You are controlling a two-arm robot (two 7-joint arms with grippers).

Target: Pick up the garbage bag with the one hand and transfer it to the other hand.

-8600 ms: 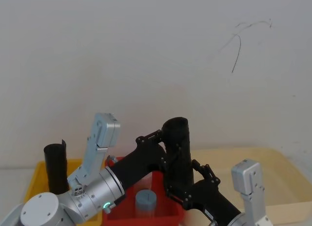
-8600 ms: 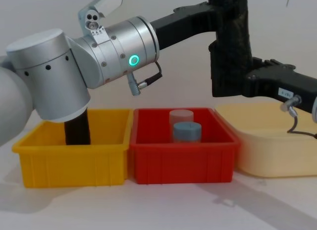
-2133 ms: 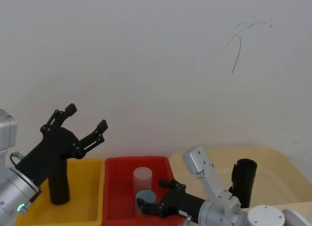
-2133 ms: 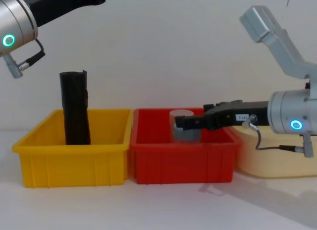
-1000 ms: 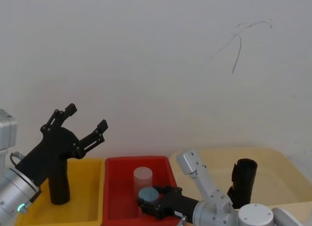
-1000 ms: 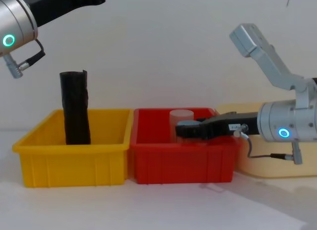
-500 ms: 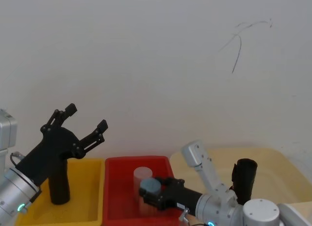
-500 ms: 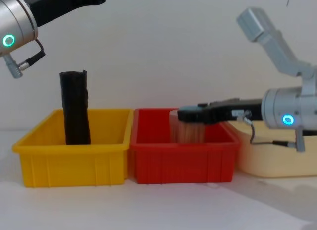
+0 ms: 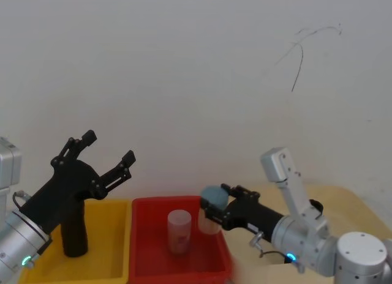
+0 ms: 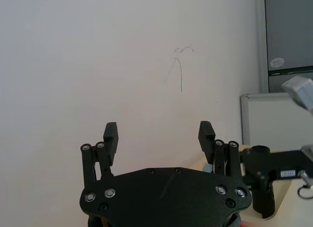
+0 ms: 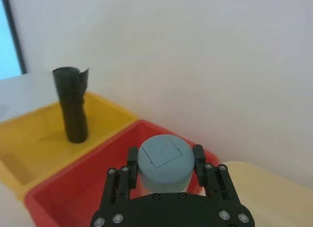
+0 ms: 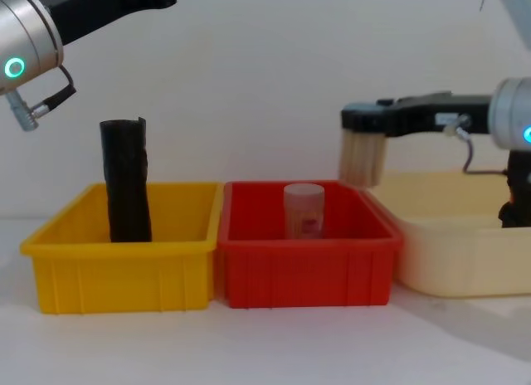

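Observation:
The garbage bag (image 9: 316, 206), a black roll, stands in the cream bin (image 9: 352, 201), mostly hidden behind my right arm; its lower part (image 10: 264, 200) also shows in the left wrist view. My right gripper (image 9: 212, 212), the white-labelled one, is shut on a blue-lidded jar (image 11: 164, 161) and holds it in the air between the red and cream bins (image 12: 362, 157). High over the yellow bin (image 9: 113, 259), my left gripper (image 9: 104, 154) is open and holds nothing (image 10: 159, 136). A second black roll (image 12: 126, 179) stands in that yellow bin.
The red bin (image 12: 303, 265) sits between the yellow bin (image 12: 120, 269) and the cream bin (image 12: 452, 244) and holds a pale translucent jar (image 12: 304, 209). A white wall runs close behind all three bins.
My right gripper has lifted the blue-lidded jar out of the red bin and carried it up and right toward the cream bin. The left arm has moved to above the yellow bin.

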